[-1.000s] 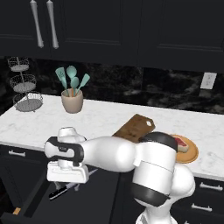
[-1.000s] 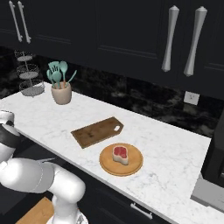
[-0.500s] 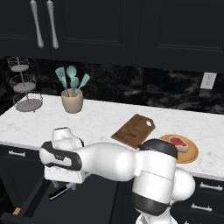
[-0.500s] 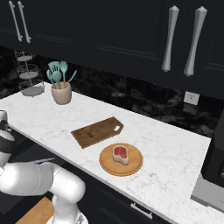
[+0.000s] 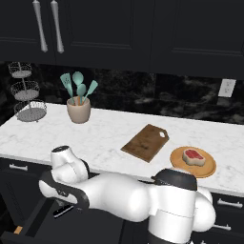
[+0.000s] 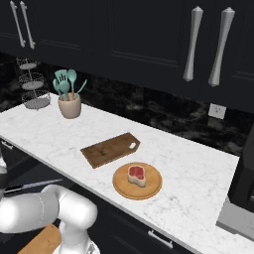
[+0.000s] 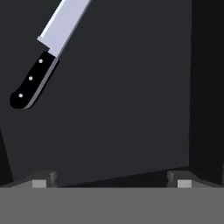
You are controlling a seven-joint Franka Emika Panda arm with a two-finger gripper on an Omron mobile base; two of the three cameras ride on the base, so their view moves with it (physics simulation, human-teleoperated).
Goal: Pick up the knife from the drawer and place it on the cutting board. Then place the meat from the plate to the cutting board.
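Note:
The knife (image 7: 30,83), black handle and pale blade, lies on the dark floor of the open drawer (image 7: 127,109), up and to the left of my gripper (image 7: 111,181). The gripper is open, its fingertips (image 7: 43,179) wide apart with nothing between them, and apart from the knife. From the right base view the knife (image 6: 34,185) shows as a thin line inside the drawer (image 6: 30,171). On the counter lie the brown cutting board (image 5: 145,142) (image 6: 109,149) and, next to it, the round plate (image 5: 209,169) (image 6: 121,186) carrying the meat (image 5: 193,156) (image 6: 136,174).
A beige pot of teal utensils (image 5: 78,109) (image 6: 69,105) and a tiered wire basket (image 5: 28,95) (image 6: 34,89) stand at the counter's back left. The drawer's side wall (image 7: 208,87) rises at the right of the hand view. A dark appliance (image 6: 245,168) sits at the counter's right end.
The arm has swung further left and lower, down into the open drawer. The knife, board, plate and meat have not moved.

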